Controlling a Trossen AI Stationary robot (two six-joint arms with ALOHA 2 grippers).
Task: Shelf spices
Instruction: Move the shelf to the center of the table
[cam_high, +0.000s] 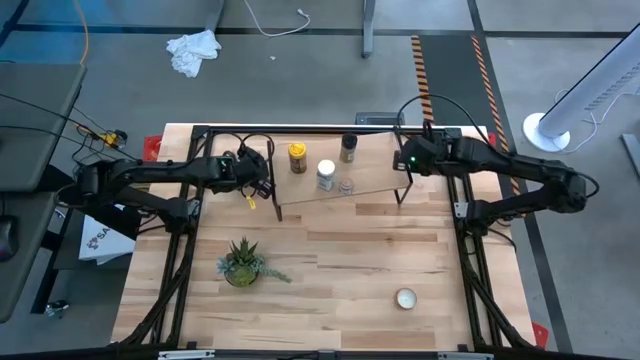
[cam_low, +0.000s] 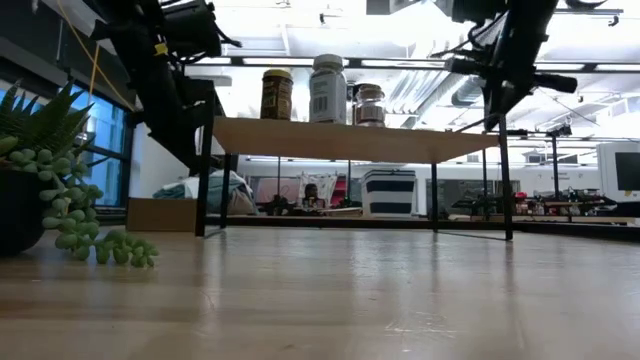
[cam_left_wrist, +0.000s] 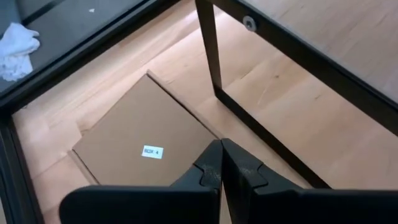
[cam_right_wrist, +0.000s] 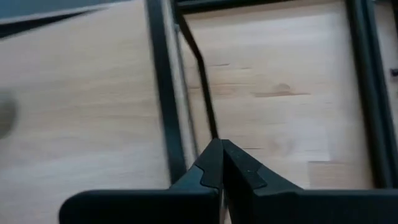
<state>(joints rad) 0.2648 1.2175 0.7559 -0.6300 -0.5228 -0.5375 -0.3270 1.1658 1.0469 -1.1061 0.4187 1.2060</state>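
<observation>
The shelf (cam_high: 375, 170) stands at the table's far middle on thin black legs. On its plank top stand the mustard-yellow jar (cam_high: 297, 157), the white-capped jar (cam_high: 326, 175), the dark black-capped jar (cam_high: 348, 148) and the tiny clear jar (cam_high: 346, 186). In the low view I make out the yellow jar (cam_low: 277, 95), the white-capped jar (cam_low: 327, 90) and one more jar (cam_low: 369, 105). My left gripper (cam_high: 265, 180) is shut and empty in the air at the shelf's left end. My right gripper (cam_high: 400, 162) is shut and empty at the shelf's right end.
A flat tan cardboard box (cam_left_wrist: 137, 143) lies on the table under my left gripper, beside the shelf's left leg (cam_left_wrist: 208, 56). A small potted plant (cam_high: 242, 262) stands near the table's left front. A round white tin (cam_high: 405, 298) lies at the right front.
</observation>
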